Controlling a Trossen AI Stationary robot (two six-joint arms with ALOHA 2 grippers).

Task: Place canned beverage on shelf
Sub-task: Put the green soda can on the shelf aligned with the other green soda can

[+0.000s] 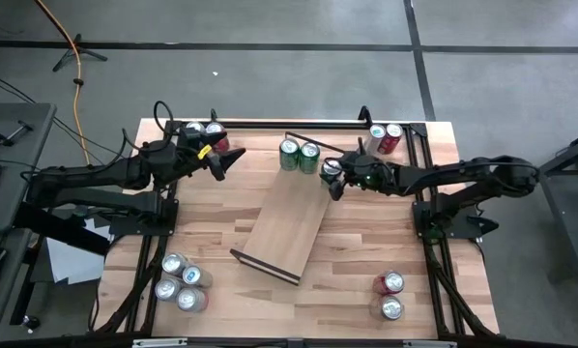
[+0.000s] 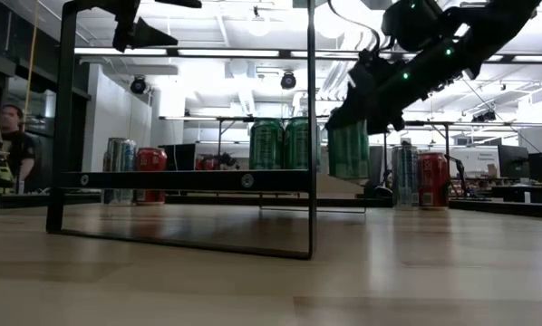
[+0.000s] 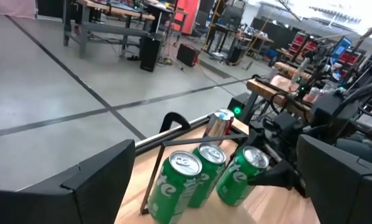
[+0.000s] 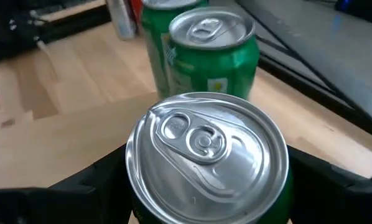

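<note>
High view shows two green aluminium cans (image 1: 299, 156) standing at the far end of the light-wood shelf board (image 1: 287, 225). Beside them the right gripper (image 1: 333, 177) clamps a third green can (image 4: 206, 158); no label is readable. Left gripper (image 1: 221, 159) is wide open, holding nothing.

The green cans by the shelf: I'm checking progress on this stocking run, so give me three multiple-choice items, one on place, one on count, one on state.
1. Where is the right gripper?
A. At the shelf's far end
B. Over the near-right cans
C. Off the table

2. How many green cans stand free on the shelf, beside the gripped one?
A. None
B. Two
C. Five

3. What is the right gripper's state?
A. Open, empty
B. Shut on a red can
C. Shut on a green can

Key: 1 A, the high view shows it there. 2 B, two green cans stand together. 3 C, the right wrist view shows fingers either side of the green can.
</note>
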